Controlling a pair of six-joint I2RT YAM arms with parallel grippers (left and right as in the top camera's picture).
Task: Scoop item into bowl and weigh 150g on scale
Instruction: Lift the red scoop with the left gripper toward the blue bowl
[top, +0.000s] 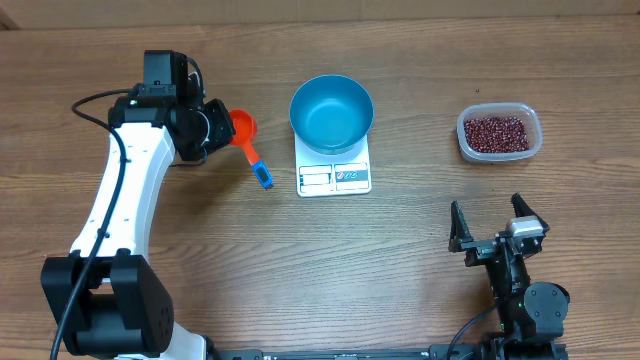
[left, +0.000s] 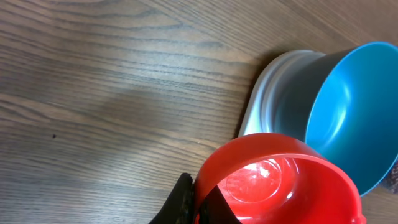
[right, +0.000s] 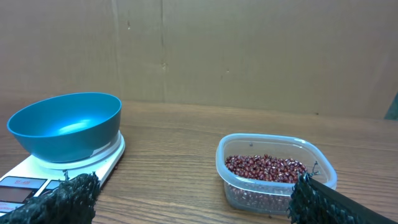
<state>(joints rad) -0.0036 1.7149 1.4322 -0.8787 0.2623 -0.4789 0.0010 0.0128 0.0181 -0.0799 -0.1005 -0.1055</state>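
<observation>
Pinching the red scoop (top: 243, 128) at its cup with the left gripper (top: 213, 130), overhead, just left of the empty blue bowl (top: 331, 112) sitting on the scale (top: 334, 176), probably staged for scooping. Spread wide and empty at the right gripper (top: 497, 225), near the beans (top: 497, 131) in their clear tub (top: 533, 140), well apart from the bowl.

From the left wrist, shows the scoop's bare inside, unclear from above.

From the right wrist, adds the tub's side, with beans filling only its lower part.

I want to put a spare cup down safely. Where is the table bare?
Bare wood lies between the scale and the bean tub, and in front of the scale toward the near edge. It is crowded between the scoop and the scale.
</observation>
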